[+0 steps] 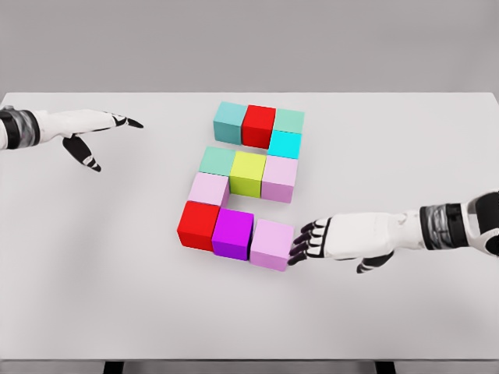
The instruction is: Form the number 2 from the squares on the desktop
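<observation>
The light pink cube at the end of the bottom row lies directly in front of the right hand, on the side where its fingertips point — the dark fingertips are touching or almost touching the cube's outer face; I cannot tell which. The fingers are stretched forward and held close together, not closed around anything, so it looks like a push and not a grasp. Further from this hand, in the same line, stand the magenta cube and the red cube; this row runs roughly along the direction of the fingers, so a push would press the pink cube against its neighbours. Beyond the row, farther from the hand, the rest of the figure rises in two more rows and already reads like a 2. The left hand is well apart on the other side of the white worktop, fingers spread and holding nothing — the right one is clearly nearer for the closing move.
</observation>
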Motion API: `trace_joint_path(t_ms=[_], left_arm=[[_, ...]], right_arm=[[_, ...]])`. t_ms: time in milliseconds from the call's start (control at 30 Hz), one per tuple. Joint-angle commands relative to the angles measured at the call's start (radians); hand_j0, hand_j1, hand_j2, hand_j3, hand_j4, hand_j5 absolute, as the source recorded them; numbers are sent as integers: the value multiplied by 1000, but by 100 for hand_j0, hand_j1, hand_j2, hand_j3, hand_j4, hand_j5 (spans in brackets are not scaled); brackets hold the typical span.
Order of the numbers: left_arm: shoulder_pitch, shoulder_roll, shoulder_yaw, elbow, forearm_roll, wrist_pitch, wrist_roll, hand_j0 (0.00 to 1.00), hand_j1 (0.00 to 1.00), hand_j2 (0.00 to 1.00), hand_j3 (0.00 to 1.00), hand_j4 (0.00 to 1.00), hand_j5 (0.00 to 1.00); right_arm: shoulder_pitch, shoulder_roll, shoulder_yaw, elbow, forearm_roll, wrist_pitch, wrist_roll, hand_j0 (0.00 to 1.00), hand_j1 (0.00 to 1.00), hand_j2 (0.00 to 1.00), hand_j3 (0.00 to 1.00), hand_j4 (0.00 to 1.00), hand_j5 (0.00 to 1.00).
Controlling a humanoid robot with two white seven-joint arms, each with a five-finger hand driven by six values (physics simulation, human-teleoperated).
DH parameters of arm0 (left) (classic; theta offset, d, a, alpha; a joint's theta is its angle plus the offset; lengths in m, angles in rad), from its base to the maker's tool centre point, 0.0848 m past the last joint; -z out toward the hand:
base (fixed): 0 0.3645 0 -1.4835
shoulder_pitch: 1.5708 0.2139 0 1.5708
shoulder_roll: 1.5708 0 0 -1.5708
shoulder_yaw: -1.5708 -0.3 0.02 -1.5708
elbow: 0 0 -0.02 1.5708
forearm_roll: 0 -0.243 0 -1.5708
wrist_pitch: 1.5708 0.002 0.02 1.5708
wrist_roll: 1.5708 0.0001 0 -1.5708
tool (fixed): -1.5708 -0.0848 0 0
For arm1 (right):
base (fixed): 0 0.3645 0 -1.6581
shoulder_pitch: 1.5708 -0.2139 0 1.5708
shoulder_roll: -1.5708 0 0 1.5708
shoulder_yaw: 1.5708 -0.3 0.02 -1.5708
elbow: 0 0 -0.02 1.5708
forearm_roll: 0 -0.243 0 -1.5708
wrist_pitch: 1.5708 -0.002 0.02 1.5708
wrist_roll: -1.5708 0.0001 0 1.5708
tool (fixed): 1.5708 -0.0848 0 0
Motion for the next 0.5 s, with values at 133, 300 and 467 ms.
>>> trace_joint_path(t_ms=[133, 300, 467], left_arm=[[2, -2, 2, 0, 6, 2, 0, 100, 100, 100, 100, 100, 100], [2, -5, 2, 1, 6, 2, 0, 100, 100, 100, 100, 100, 100], [2, -5, 2, 0, 6, 2, 0, 100, 100, 100, 100, 100, 100]], right_arm=[[-6, 21, 24, -1, -6, 2, 0, 100, 100, 100, 100, 100, 100], [-17, 23, 23, 1, -6, 2, 0, 100, 100, 100, 100, 100, 100], [-20, 18, -2, 2, -6, 2, 0, 100, 100, 100, 100, 100, 100]])
